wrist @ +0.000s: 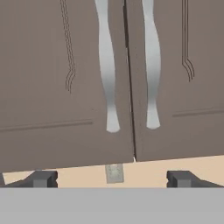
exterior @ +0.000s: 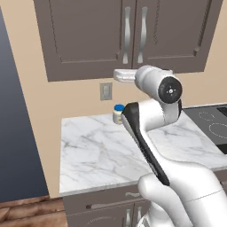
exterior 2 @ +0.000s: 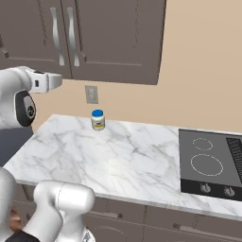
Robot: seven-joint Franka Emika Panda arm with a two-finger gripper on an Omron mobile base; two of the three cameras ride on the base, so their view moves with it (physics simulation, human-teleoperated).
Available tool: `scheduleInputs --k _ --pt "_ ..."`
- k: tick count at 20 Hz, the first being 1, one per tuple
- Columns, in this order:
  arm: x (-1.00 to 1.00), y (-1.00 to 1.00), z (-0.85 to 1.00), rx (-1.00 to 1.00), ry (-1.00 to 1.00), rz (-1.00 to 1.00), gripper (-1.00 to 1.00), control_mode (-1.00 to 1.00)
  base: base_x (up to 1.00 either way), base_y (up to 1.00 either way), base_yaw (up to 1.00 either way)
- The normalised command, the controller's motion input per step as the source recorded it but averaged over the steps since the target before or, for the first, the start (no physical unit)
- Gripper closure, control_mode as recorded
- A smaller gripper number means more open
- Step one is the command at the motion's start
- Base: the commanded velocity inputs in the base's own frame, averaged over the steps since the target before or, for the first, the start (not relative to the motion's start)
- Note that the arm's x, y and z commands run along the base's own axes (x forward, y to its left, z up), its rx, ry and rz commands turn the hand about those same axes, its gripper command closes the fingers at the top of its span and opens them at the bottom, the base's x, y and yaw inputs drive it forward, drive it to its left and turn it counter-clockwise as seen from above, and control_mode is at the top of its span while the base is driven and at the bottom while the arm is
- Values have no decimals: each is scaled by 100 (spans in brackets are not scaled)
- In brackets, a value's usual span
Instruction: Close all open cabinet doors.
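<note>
The left base view looks from behind the arm, forward and down at the counter (exterior: 102, 150), with the wall doors (exterior: 88, 35) at the top. The right base view looks at the same counter (exterior 2: 123, 151) and doors (exterior 2: 108, 33) from the other side. The hand view faces the doors (wrist: 65, 87) from close up, looking slightly downward.

Grey-brown cabinet doors (exterior: 128, 35) with silver handles (wrist: 106, 65); white marble counter (exterior 2: 118, 160) veined grey; blue-lidded jar (exterior 2: 98, 120).
</note>
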Motion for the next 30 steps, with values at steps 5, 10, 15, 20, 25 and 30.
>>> scheduleInputs --k 5,10,15,20,25,30 --pt "-46 -54 22 0 10 0 -100 -100 0 0 0" --pt "-55 -49 25 0 21 0 -100 -100 0 0 0" --pt "-72 -30 1 0 26 1 -100 -100 0 0 0" --pt "-73 -4 0 0 25 0 -100 -100 0 0 0" --pt "-69 0 0 -6 29 0 -100 -100 0 0 0" --pt "-60 0 -2 -9 22 0 -100 -100 0 0 0"
